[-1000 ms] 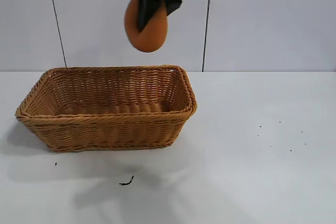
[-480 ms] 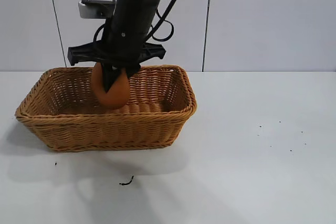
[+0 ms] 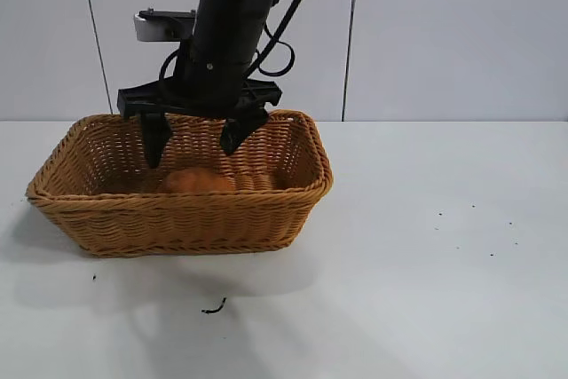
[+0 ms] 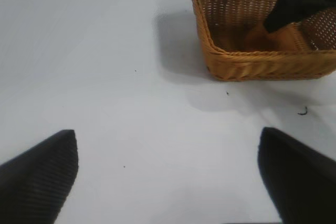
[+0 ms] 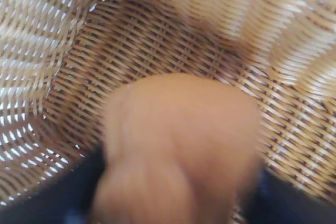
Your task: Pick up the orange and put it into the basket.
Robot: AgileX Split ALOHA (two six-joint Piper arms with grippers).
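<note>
The dull-orange, rounded, matte orange (image 3: 197, 180) lies on the woven floor of the large tan-brown rectangular wicker basket (image 3: 306, 191), toward the middle and a little nearer the far wall, its lower half hidden behind the braided front rim in the exterior view. It sits there because I have let it go low inside the walls, so that the flared sides can catch it if it rolls. My right gripper (image 3: 192, 146) hangs directly above it with its two black fingers (image 3: 153, 141) spread wide, one on either side of the fruit and both clear of it, holding nothing. The fingertips reach below the rim line, inside the basket, and the orange rests just under the gap between them. In my right wrist view the orange (image 5: 181, 145) fills the centre of the frame against the weave, which tells me I am close over it and aimed straight down. I judge the placing done; what remains is to lift out without brushing the wicker. My left gripper (image 4: 168, 177) is parked well apart over the bare white table (image 3: 444, 290), its fingers wide open and empty, looking across at the basket
</note>
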